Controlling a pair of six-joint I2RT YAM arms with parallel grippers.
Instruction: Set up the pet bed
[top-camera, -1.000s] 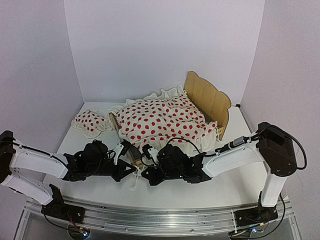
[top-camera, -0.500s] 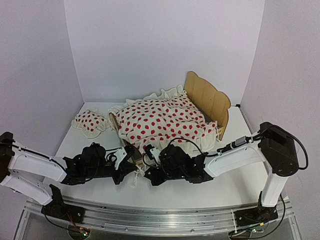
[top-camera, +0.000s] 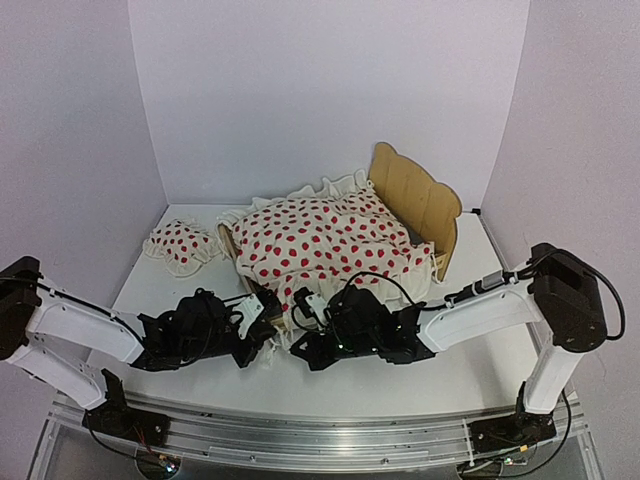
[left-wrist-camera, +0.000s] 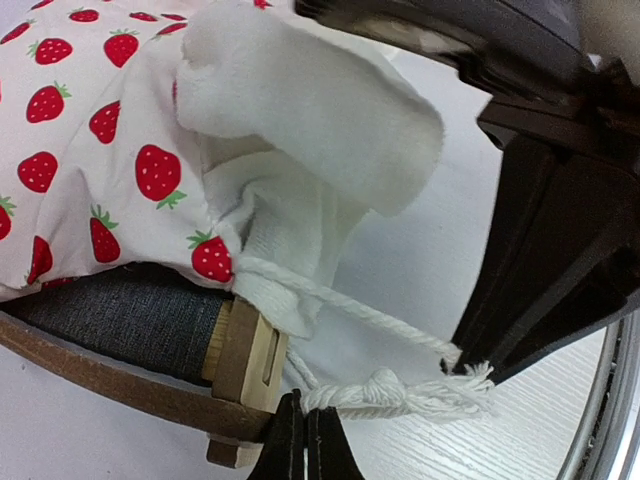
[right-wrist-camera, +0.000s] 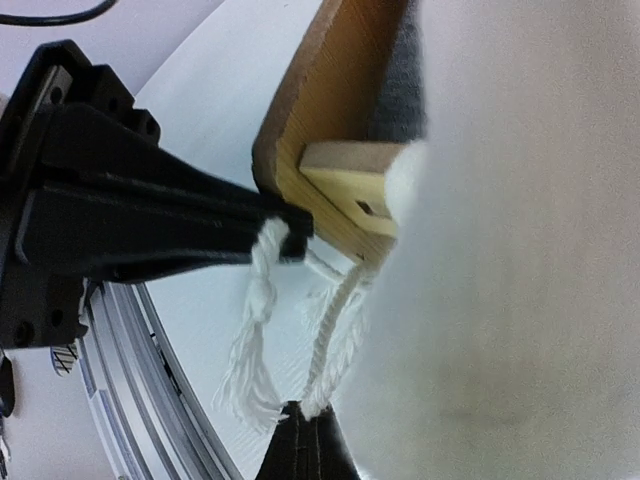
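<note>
Farthest left, the small ruffled pillow (top-camera: 180, 245) lies on the white table (top-camera: 440, 380), apart from everything else. Next comes the left gripper (left-wrist-camera: 303, 440), its tips pressed together on the knotted cord (left-wrist-camera: 385, 392). This is a twisted white cotton string with a frayed end, running from the blanket's corner. Just beside it, the right gripper (right-wrist-camera: 302, 432) is likewise pinched tight on the plain cord (right-wrist-camera: 330, 335), a twin strand hanging from the same corner. Both strings sit at the near foot corner of the pet bed (left-wrist-camera: 245, 355). The bed stands mid-table, angled toward the back right, with its scalloped headboard (top-camera: 412, 195) at the far right end.

The step in hand looks like tying the blanket (top-camera: 320, 245) down at that corner. To do it well, the two arms should hold the cords lightly taut, cross them close under the wooden corner, and pull evenly. A hard tug would likely drag the light frame or bunch the fabric. Both grips sit near the cord ends, so little length seems spare for a loop.

The frame is pale plywood with a darker cut edge and a tab joint at the corner. Beneath lies the dark grey felt base (left-wrist-camera: 120, 320). The cloth is soft, fleecy and white, printed with red strawberries, ruffled at its border and draped thickly over the frame.
</note>
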